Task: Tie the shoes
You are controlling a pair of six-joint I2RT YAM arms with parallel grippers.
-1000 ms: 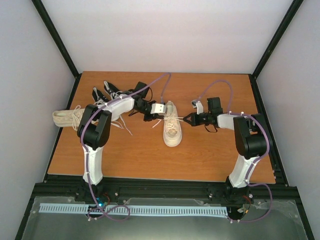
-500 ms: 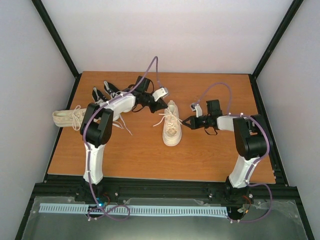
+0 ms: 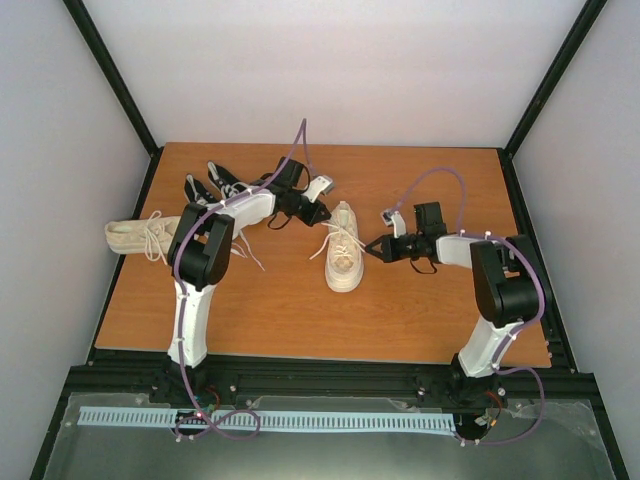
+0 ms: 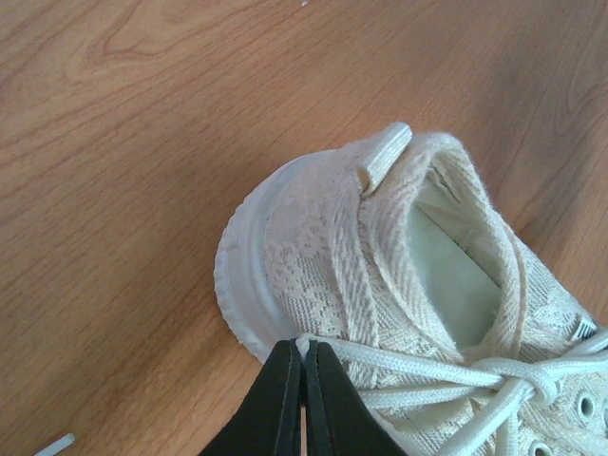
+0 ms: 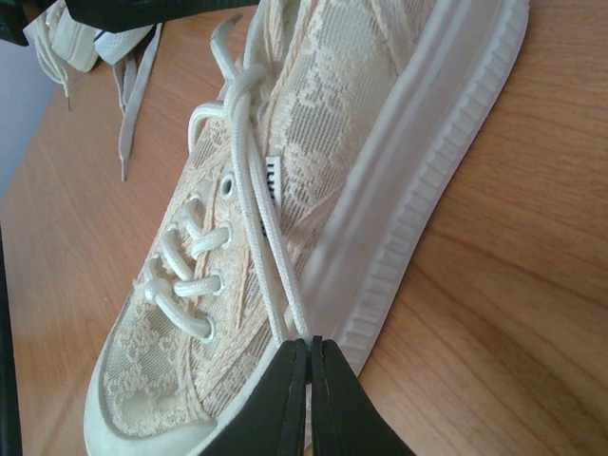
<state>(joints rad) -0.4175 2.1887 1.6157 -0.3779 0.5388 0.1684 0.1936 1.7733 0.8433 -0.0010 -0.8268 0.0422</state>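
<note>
A cream lace-up shoe (image 3: 343, 258) lies mid-table, toe towards me. My left gripper (image 3: 322, 214) is at its heel, shut on a fold of the pale lace (image 4: 408, 359) right at the heel rim (image 4: 285, 285). My right gripper (image 3: 368, 247) is at the shoe's right side, shut on two strands of the same lace (image 5: 271, 275) beside the ribbed sole (image 5: 418, 199). The lace is crossed in a knot (image 5: 243, 84) above the eyelets. A second cream shoe (image 3: 135, 236) lies at the far left. Two black shoes (image 3: 215, 185) lie behind my left arm.
Loose white laces (image 3: 245, 250) of the black shoes trail across the table beside my left arm. The wooden table (image 3: 400, 320) ends at black frame rails on the left, right and near sides. White walls close in the back.
My left gripper has moved from the shoe's left side back to its heel, drawing the lace with it. My right gripper has shifted slightly nearer beside the shoe.
</note>
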